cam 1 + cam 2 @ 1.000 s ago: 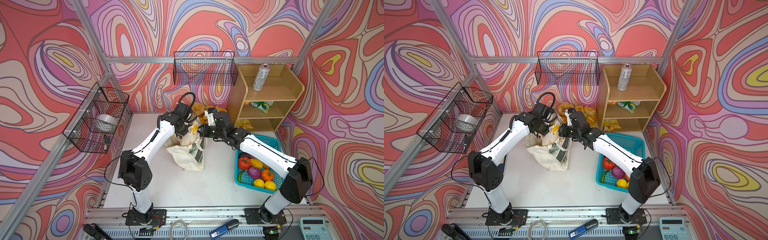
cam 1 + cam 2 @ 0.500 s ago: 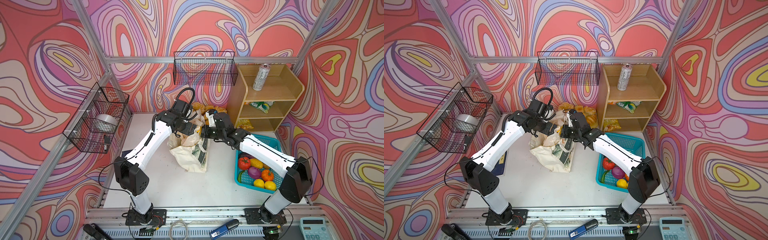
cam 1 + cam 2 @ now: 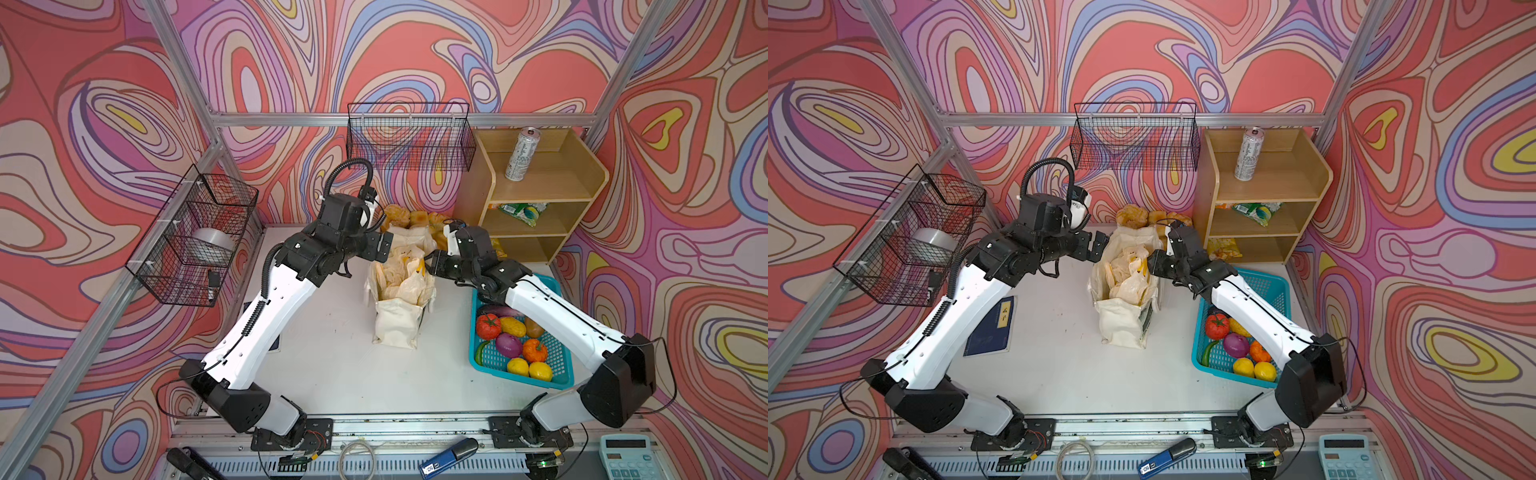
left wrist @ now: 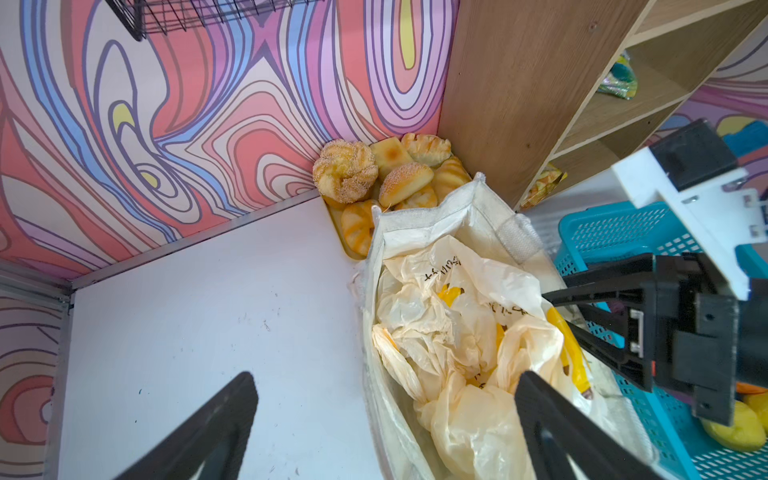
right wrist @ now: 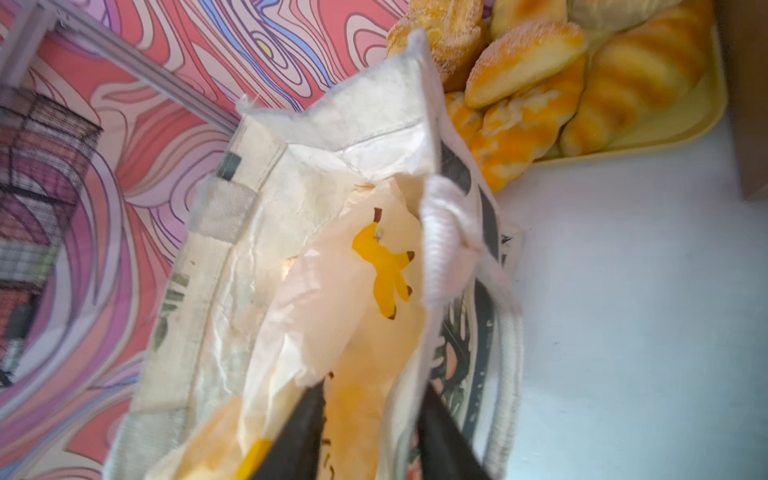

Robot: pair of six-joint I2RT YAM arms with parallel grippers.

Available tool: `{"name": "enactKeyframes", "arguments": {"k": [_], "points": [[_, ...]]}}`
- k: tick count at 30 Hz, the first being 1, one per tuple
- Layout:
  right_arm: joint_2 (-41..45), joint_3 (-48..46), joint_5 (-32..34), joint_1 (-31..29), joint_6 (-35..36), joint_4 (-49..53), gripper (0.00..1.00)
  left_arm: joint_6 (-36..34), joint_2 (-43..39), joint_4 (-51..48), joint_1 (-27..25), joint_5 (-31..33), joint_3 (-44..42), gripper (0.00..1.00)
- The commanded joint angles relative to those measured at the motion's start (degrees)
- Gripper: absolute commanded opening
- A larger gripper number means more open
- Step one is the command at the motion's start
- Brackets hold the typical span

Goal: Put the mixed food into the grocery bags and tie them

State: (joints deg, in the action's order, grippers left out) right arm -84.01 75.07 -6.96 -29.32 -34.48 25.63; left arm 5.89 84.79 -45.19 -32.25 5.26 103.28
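The off-white cloth tote [image 3: 395,330] [image 3: 1120,330] stands mid-table, mouth up. The crumpled cream banana-print plastic bag [image 3: 401,274] [image 3: 1128,275] [image 4: 465,332] [image 5: 332,316] sits inside it. My left gripper [image 3: 384,249] [image 3: 1100,245] [image 4: 384,378] hangs open over the tote's left rim. My right gripper [image 3: 430,266] [image 3: 1152,264] [image 5: 372,388] [image 4: 552,309] is at the right rim, jaws apart astride the tote wall and plastic film. A drink can [image 3: 521,156] and a snack packet [image 3: 521,212] sit on the shelf. Lemons [image 3: 530,370] and a cucumber [image 3: 480,353] lie in the teal basket.
The wooden shelf [image 3: 582,189] stands at the back right. A tray of bread rolls [image 3: 415,218] [image 4: 374,174] is just behind the tote. The teal basket [image 3: 559,284] lies under my right arm. Wire baskets [image 3: 409,137] hang on the walls, and a blue notebook [image 3: 990,328] lies at the left.
My right gripper's jaws have gone from shut to apart. The left arm's elbow has swung out to the left. The tote has shifted slightly right and stands straighter.
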Motion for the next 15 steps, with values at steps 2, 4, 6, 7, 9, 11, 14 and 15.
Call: {"name": "enactKeyframes", "arguments": {"k": [2, 4, 6, 7, 9, 11, 14, 15], "points": [[5.50, 0.72, 1.34, 1.93, 1.20, 2.91, 0.78, 0.80, -2.24, 4.33, 0.17, 2.64, -2.70, 1.00], [7.43, 1.77, 2.18, 2.63, 2.37, 5.36, 0.99, -0.34, -4.22, 7.07, 0.30, 6.51, -5.32, 1.00], [10.04, 2.26, 4.16, 3.40, 3.42, 7.03, 0.98, -1.05, -6.83, 10.09, 1.74, 9.35, -8.86, 1.00], [11.03, 2.57, 5.04, 3.86, 3.94, 7.68, 0.98, -0.49, -8.12, 11.37, 3.10, 9.14, -10.74, 1.00], [12.88, 3.15, 8.80, 4.83, 5.79, 9.30, 0.99, 1.36, -11.47, 14.98, 8.62, 6.05, -16.33, 1.00], [14.86, 2.18, 16.22, 5.30, 7.88, 9.86, 0.99, 3.58, -15.02, 19.61, 14.31, 3.19, -23.66, 1.00], [16.91, -2.29, 25.85, 9.31, 11.56, 8.88, 0.98, 5.41, -19.95, 26.81, 21.65, 1.42, -36.24, 1.00], [17.38, -4.83, 27.11, 11.98, 12.31, 7.10, 0.98, 4.56, -21.60, 29.50, 22.70, 2.83, -40.92, 1.00]]}}
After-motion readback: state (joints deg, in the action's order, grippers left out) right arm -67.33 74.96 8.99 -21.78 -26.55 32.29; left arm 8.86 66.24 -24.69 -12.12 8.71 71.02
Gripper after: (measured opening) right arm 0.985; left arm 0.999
